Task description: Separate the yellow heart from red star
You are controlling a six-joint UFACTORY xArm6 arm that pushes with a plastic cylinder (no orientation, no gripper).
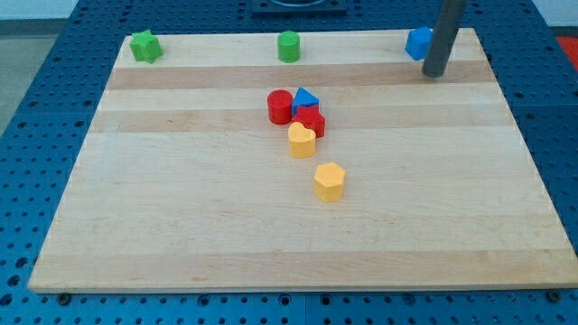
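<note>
Yellow hexagon (330,181) nearest, yellow heart (302,140) touching red star (311,121), my tip (434,73) beside blue block (417,42), no hand.

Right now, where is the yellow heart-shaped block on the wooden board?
The yellow heart-shaped block lies near the board's middle, touching the red star-shaped block just above it, with a yellow hexagonal block apart toward the view's bottom right. My tip is far away at the view's top right.

A green star (144,46) sits far left, a green cylinder (288,46) far centre, a blue block (418,42) far right; mid-board lie a red cylinder (280,106), blue triangle (306,97), and nearer, a yellow hexagon (330,181).
</note>
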